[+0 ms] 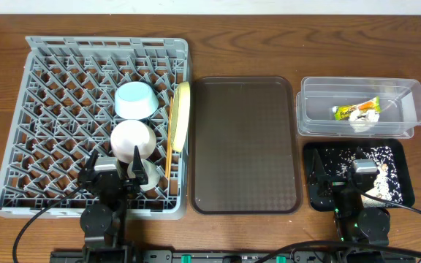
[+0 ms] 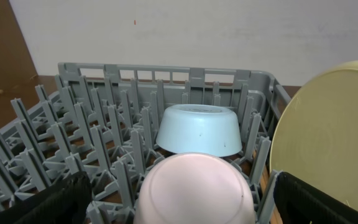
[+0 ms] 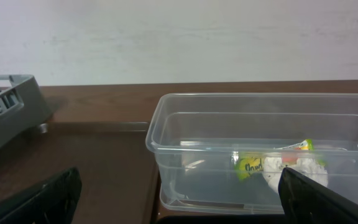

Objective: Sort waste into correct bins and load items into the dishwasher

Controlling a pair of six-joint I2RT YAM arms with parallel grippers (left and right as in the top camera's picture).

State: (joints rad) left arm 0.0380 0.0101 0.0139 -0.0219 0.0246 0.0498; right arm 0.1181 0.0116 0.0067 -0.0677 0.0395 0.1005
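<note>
The left fingers (image 2: 55,202) stood apart over the near edge of the dish rack (image 1: 57,102) on the desk's left side, which held the light blue bowl (image 1: 136,100), white bowl (image 1: 132,140) and upright plate (image 1: 179,117). The right fingers (image 3: 42,199), also apart, hung over the black tray (image 1: 309,150) at the near right corner. The wrapper (image 1: 346,112) and tissue (image 1: 360,124) lay in the clear tub (image 1: 408,95) just beyond it, toward the far edge.

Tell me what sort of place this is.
Probably a lab mock-up of a dish-clearing station, not a real kitchen: a grey dish rack, a brown serving tray and a clear plastic tub with a black tray as bins all sit on one wooden table.
</note>
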